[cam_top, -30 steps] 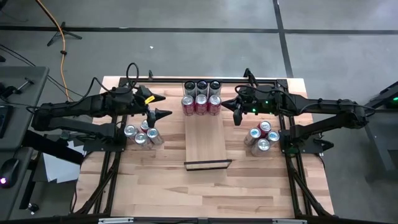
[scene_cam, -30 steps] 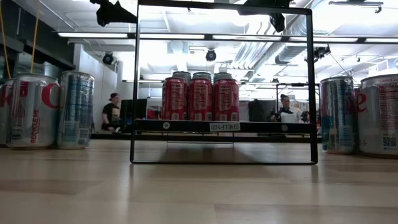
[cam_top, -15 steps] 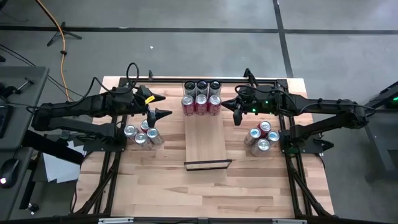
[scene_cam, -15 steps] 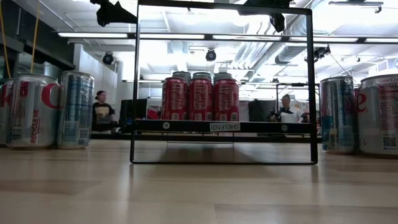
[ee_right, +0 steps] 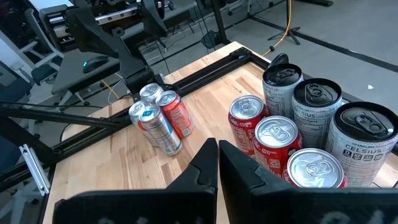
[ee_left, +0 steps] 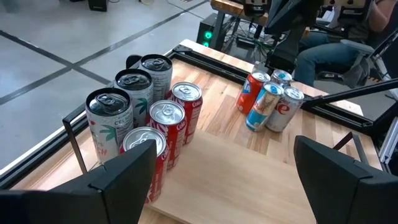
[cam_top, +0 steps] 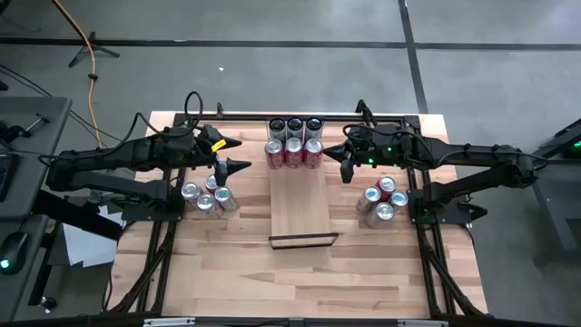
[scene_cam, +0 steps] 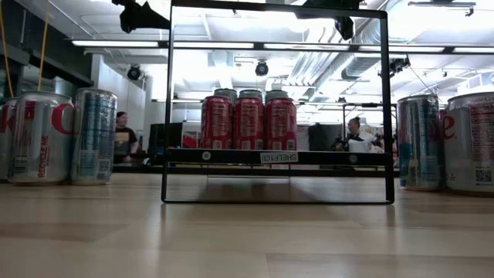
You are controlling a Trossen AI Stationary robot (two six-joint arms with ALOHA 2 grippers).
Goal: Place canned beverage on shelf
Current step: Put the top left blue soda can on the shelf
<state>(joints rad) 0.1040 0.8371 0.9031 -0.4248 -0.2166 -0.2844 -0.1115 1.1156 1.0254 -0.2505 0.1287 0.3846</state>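
Wooden surface [cam_top: 300,272] carried the shelf [cam_top: 302,204], six cans [cam_top: 293,145] stocked far; left fingers [cam_top: 229,154] spread for another, right fingers [cam_top: 344,162] closed, empty.

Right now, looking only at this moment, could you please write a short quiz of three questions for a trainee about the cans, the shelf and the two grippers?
1. How many cans stand on the shelf?
2. True or false: the right gripper is holding a can.
3. Which gripper is open? A) left gripper B) right gripper

Key
1. Six: three red cans in front, three pale cans behind, at the end away from the black lip.
2. False: it is shut on nothing.
3. A
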